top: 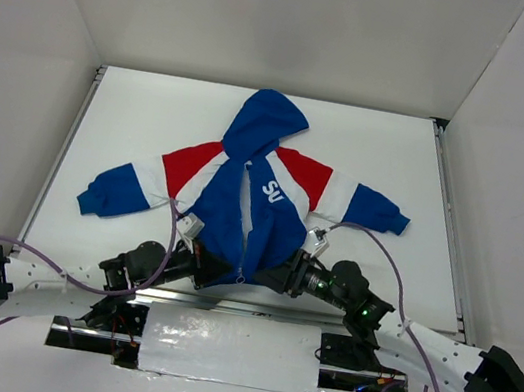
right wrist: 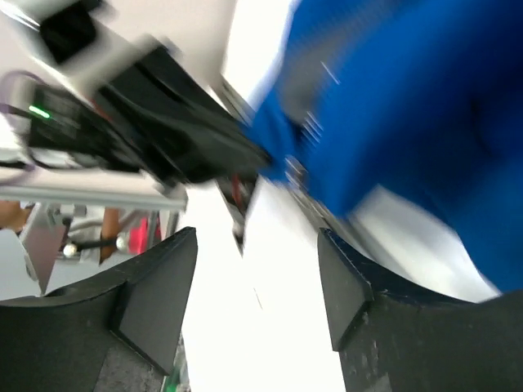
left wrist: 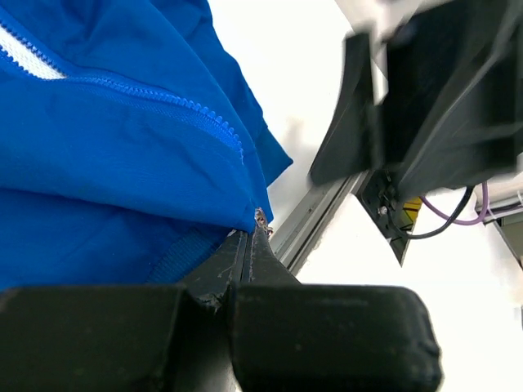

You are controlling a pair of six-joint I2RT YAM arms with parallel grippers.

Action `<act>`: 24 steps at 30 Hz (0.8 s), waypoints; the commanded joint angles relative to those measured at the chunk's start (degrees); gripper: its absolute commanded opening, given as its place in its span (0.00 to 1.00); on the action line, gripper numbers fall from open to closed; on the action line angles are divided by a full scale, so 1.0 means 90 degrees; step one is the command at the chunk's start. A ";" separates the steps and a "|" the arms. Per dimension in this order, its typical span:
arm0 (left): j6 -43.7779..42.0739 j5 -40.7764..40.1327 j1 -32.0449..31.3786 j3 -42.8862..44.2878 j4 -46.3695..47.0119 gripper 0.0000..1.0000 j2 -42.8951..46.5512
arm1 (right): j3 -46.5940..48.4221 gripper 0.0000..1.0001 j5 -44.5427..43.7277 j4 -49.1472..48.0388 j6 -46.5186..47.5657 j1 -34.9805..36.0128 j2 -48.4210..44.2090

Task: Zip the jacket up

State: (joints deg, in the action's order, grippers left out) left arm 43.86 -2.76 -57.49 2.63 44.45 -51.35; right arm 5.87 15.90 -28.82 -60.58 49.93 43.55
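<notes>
Where the left gripper (left wrist: pixel 248 241) is squeezed tight, it has a pinch of the jacket (left wrist: pixel 98 163). It holds the bottom corner, right where the zip teeth (left wrist: pixel 163 102) end. Just beside it is the right gripper (right wrist: pixel 257 278). Its fingers (right wrist: pixel 155 286) are wide apart and hold nothing. Mostly white table (top: pixel 382 146) shows between them. Its camera view is blurry, so I cannot tell how close it is to the zip.

The jacket lies flat in the middle of the table. Its hood (top: pixel 265 120) points away from the arms (top: pixel 45 275), and its sleeves (top: pixel 121 189) are spread out to each side. Its bottom edge is at the near side, where both grippers meet.

I think the job now is to catch the zip pull (top: pixel 241 276). It looks like a tiny thing low down by the bottom edge. The left gripper should hold on tight and keep the cloth flat and straight. The right gripper should close only on the little pull, not on the cloth. Then it should slide slowly in a straight line up toward the hood.

Now let us count:
- one jacket
- one hood
- two sleeves
- one zip
- two arms
- two grippers, with two fingers on each
- two purple cables (top: pixel 389 254)
</notes>
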 commanded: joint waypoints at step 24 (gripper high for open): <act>0.0137 0.0141 0.0138 0.0352 0.0765 0.00 -0.0271 | -0.0144 0.66 -0.0174 -0.4054 -0.0721 0.1063 0.3482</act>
State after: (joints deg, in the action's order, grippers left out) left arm 45.08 -2.61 -56.64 3.75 46.52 -53.56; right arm 2.61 14.85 -57.71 -67.09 58.46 74.52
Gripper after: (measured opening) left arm 0.037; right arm 0.666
